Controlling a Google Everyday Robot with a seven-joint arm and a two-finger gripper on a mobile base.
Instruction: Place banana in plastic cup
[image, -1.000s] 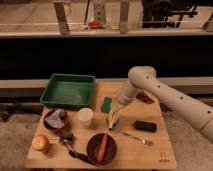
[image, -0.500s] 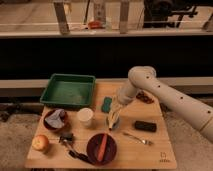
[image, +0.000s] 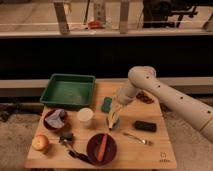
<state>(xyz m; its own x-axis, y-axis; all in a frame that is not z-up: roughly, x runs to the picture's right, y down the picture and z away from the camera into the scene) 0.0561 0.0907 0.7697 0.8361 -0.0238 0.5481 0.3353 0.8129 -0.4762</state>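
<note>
The pale yellow curved banana (image: 115, 116) is held upright by the two-finger gripper (image: 116, 107), clamped on its upper end, directly over the small light-blue plastic cup (image: 113, 124) near the table's middle. The placing step is judged underway; lowering, then release, is called for next. No writing can be read.

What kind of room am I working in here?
Probably a lab or test area, not a home: a small wooden table set with a green tray and a cup, metal railings behind. The gripper hangs over the table's middle.
</note>
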